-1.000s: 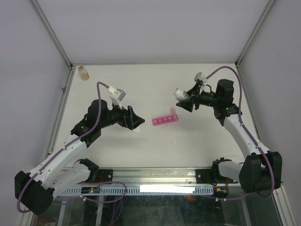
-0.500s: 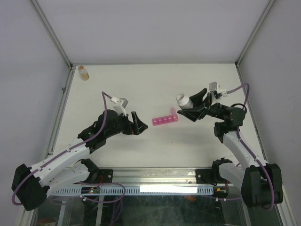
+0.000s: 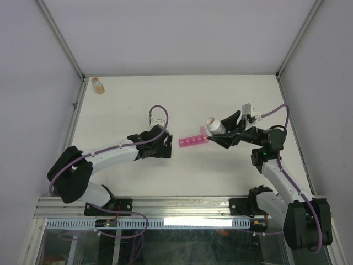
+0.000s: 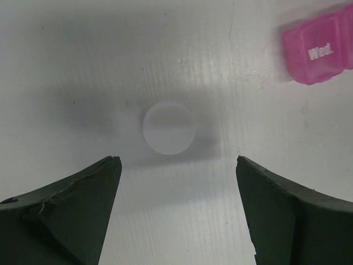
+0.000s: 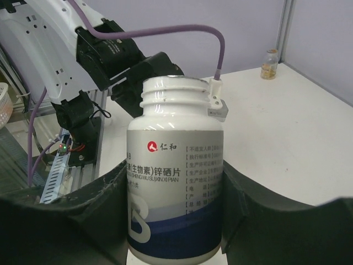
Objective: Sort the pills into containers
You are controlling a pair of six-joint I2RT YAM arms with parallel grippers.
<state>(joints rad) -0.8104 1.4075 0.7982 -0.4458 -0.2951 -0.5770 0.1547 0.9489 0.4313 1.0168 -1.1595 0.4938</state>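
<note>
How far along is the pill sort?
Done: the white bottle is uncapped, held by the right gripper near the pink organiser. In hand: the open left gripper hovers over a round white disc, possibly the cap. Left: the sorting; nothing shows inside the organiser, and its Wed. lid is shut.

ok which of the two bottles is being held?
The white labelled bottle, uncapped, gripped between the right fingers. The small amber bottle stands alone in the far-left corner.
</note>
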